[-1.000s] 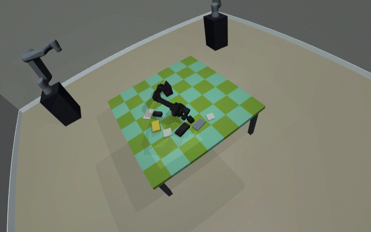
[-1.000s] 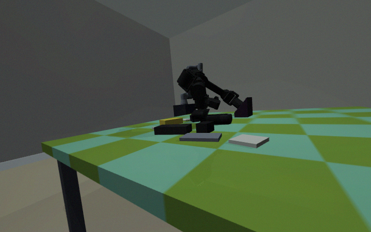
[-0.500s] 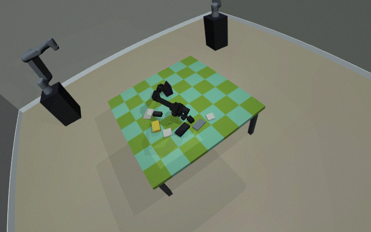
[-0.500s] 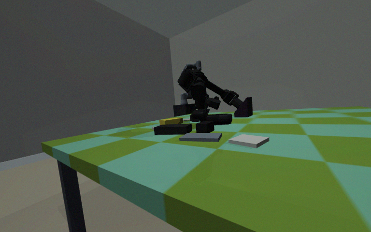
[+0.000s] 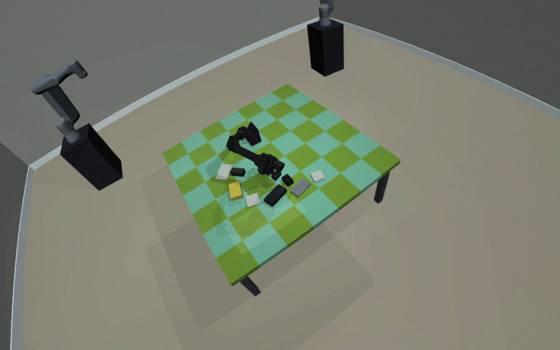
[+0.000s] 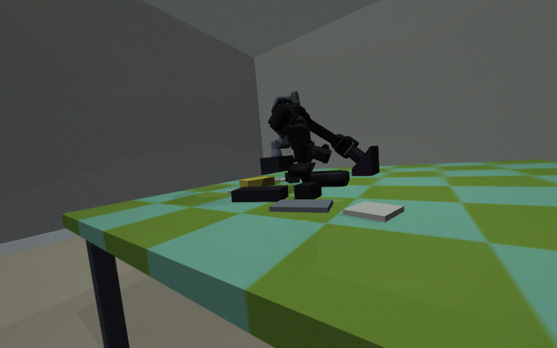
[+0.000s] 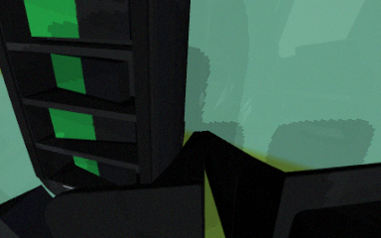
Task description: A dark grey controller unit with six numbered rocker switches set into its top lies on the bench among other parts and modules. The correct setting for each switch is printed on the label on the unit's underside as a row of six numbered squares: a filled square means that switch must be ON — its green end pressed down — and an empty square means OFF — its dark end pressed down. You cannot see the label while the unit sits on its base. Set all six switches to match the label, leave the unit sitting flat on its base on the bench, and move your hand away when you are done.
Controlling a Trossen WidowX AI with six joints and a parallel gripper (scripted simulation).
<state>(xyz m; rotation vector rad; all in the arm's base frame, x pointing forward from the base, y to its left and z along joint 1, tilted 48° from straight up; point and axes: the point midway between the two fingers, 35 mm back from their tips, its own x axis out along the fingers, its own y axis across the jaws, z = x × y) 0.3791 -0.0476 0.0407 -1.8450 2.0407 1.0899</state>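
Note:
The dark grey controller unit fills the left of the wrist view, with its switch side toward the camera. Several rocker switches show, each with green at its left and dark at its right. Which ends are pressed is hard to tell, the rest are out of frame, and the underside label is hidden. The unit lies on the bench below the wrist in the exterior view; the arm largely hides it in the top view. My gripper is shut and empty, its tips low beside the unit's near end.
A small black block, a long black block and a grey-blue slab lie near the gripper. Farther off are a white tile, a yellow block and another dark block.

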